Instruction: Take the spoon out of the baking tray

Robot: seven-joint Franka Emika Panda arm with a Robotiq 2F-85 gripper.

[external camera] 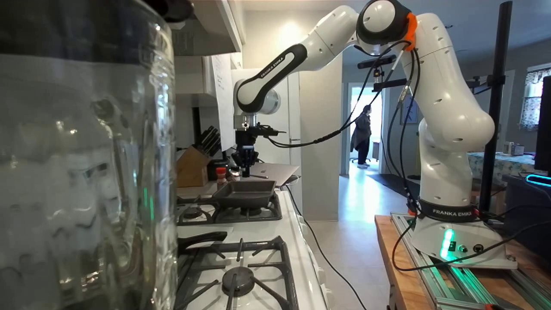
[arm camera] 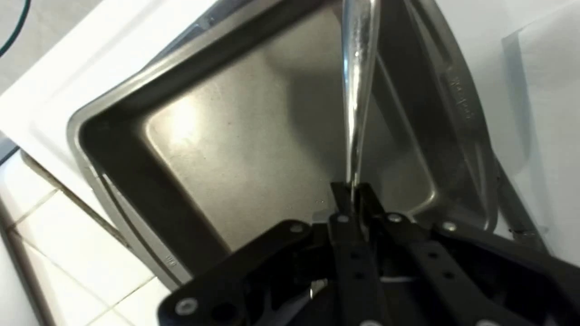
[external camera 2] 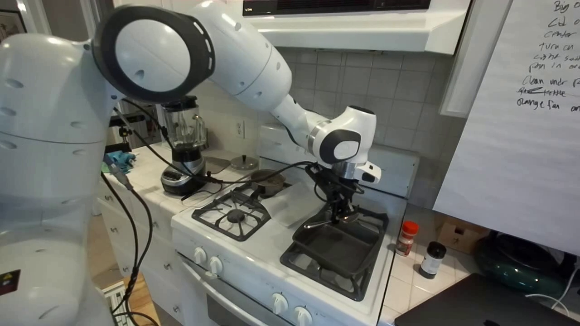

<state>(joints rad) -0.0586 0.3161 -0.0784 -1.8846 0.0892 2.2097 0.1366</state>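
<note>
The baking tray (external camera: 254, 189) is a dark rectangular pan on a stove burner, also visible in an exterior view (external camera 2: 337, 249) and in the wrist view (arm camera: 244, 145). My gripper (arm camera: 355, 190) is shut on the silver spoon (arm camera: 360, 68). The spoon's handle runs away from the fingertips across the wrist view, with the tray below it. In an exterior view, the spoon's handle (external camera 2: 317, 224) sticks out to one side of the gripper (external camera 2: 336, 219) and its bowl to the other. In an exterior view, the gripper (external camera: 246, 173) and spoon (external camera: 259, 176) appear just above the tray's rim.
Jars with a red cap (external camera 2: 409, 235) and a black cap (external camera 2: 432, 259) stand beside the stove. A white sheet (external camera 2: 297, 203) and a pot (external camera 2: 268, 182) are on the stove's other side. A knife block (external camera: 192, 168) and a large glass blender jug (external camera: 86, 172) show too.
</note>
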